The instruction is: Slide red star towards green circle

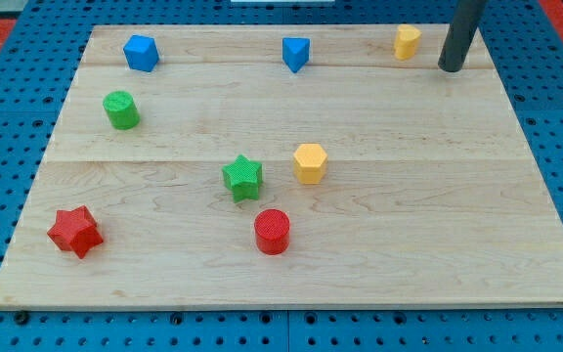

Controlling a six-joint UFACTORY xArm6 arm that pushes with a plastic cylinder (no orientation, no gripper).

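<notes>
The red star (75, 232) lies near the view's bottom left corner of the wooden board (409, 225). The green circle (121, 110) stands above it, toward the view's upper left. My tip (450, 68) rests on the board at the view's top right, far from both blocks and just right of a small yellow block (407, 42). Nothing touches the red star.
A green star (242, 178), a yellow hexagon (310, 162) and a red circle (272, 232) sit near the board's middle. A blue block (141, 53) and a blue triangle (295, 53) lie along the view's top edge. A blue pegboard (555, 117) surrounds the board.
</notes>
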